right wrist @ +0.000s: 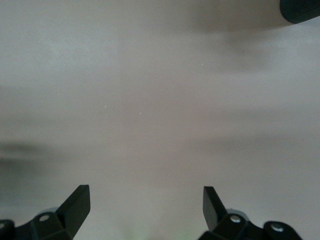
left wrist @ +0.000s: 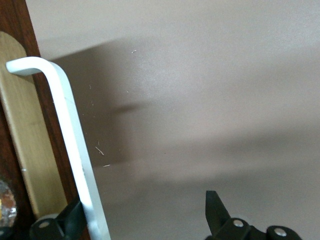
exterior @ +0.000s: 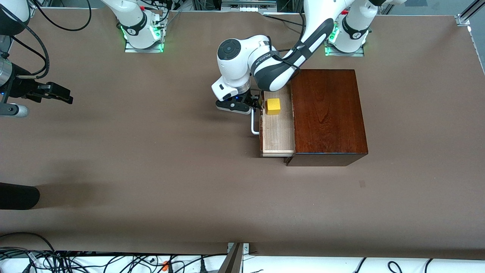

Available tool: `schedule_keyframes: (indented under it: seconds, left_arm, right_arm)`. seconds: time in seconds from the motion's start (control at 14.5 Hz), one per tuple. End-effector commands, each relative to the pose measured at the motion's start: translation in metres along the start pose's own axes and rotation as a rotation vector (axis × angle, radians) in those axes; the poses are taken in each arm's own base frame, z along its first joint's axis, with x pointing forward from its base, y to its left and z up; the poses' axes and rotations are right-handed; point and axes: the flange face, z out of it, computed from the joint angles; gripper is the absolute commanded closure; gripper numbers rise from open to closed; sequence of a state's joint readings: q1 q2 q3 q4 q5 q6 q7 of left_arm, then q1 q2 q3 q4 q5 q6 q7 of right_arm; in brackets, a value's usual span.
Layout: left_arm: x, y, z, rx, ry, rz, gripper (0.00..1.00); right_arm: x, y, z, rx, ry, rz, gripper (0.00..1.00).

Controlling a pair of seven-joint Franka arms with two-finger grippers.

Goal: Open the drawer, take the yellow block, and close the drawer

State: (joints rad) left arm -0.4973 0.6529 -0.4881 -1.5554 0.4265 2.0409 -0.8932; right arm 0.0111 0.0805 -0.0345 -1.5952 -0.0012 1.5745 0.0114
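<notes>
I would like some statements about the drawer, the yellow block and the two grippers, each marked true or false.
1. The drawer is pulled out of the wooden box. True.
2. The yellow block lies on the table. False: it sits in the drawer.
3. The left gripper is open at the white handle. True.
4. The right gripper holds the block. False: it is open and empty, waiting over bare table.
5. The box stands toward the right arm's end. False: the left arm's end.
</notes>
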Motion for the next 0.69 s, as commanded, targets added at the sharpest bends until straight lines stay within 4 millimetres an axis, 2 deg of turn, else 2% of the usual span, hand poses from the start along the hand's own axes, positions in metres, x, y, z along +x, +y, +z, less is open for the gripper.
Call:
schedule_keyframes:
  seconds: [0.0,0.28,0.41,0.55,0.62]
  left_arm:
    - [0.0,0.004,-0.02,0.031,-0.022,0.003,0.0]
    - [0.011,-0.005,-0.059,0.067,-0.049,-0.029,0.0]
    - [0.014,-0.019,-0.101,0.091,-0.044,-0.045,0.0]
    - [0.019,-0.045,-0.147,0.092,-0.057,-0.041,0.0]
    - [0.028,-0.069,-0.168,0.084,-0.068,-0.04,0.0]
  right_arm:
    - [-0.001,0.001,-0.004,-0.005,-0.006,-0.018,0.0]
    - [0.0,0.0,-0.005,-0.005,-0.002,-0.019,0.0]
    - [0.0,0.0,-0.005,-0.005,-0.002,-0.018,0.0]
    - [0.0,0.001,-0.005,-0.005,0.001,-0.016,0.0]
    - [0.0,0.001,-0.005,-0.006,0.001,-0.016,0.0]
